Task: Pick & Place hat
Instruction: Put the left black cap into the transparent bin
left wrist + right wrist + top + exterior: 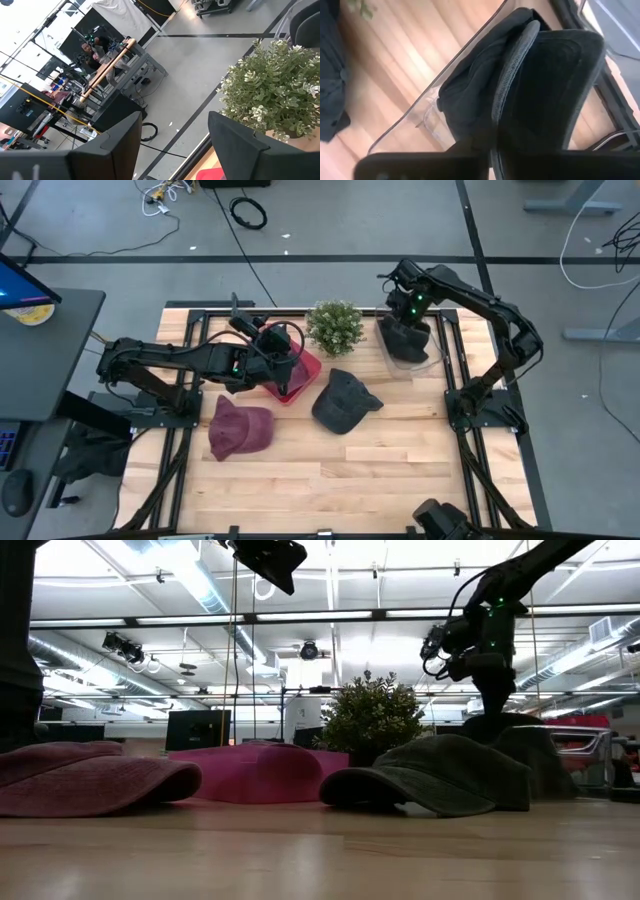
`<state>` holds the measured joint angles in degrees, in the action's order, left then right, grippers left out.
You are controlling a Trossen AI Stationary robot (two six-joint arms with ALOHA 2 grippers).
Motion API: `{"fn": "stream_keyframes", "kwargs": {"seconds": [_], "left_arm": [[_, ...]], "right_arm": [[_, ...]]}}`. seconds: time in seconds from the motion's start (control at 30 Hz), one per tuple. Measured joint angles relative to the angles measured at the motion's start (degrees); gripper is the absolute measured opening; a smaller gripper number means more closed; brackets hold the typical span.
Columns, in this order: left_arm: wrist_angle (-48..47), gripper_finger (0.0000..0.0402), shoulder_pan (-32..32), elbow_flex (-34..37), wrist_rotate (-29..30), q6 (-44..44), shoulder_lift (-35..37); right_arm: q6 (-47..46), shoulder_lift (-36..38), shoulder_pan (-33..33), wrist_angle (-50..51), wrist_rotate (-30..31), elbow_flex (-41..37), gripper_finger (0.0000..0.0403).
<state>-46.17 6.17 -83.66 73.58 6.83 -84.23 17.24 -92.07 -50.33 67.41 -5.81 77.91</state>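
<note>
Right gripper (404, 332): at the far right of the table, fingers closed on a dark hat (520, 85) held over a clear tray (432, 356). The right wrist view alone shows the brim pinched between them.

Left gripper (283, 376): above the pink bin (305, 368), fingers (107, 150) spread wide, holding nothing.

Grey hat (343, 401): mid-table, near the plant (335, 326).

Maroon hat (238, 426): left, lying flat.

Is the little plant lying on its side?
No, the plant stands upright on the table, behind the dark grey hat.
</note>
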Motion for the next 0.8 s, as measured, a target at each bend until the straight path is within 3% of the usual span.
{"fn": "stream_keyframes", "kwargs": {"seconds": [0.43,0.8], "left_arm": [[-0.01,0.0231,0.0,0.0,-2.48,-0.03,0.0],[-0.02,0.0231,0.02,0.0,-3.37,-0.15,0.0]], "right_arm": [[-1.78,1.62,-0.02,0.8,2.32,-0.11,0.0214],[-2.57,6.83,-0.08,3.87,3.27,5.49,0.0281]]}}
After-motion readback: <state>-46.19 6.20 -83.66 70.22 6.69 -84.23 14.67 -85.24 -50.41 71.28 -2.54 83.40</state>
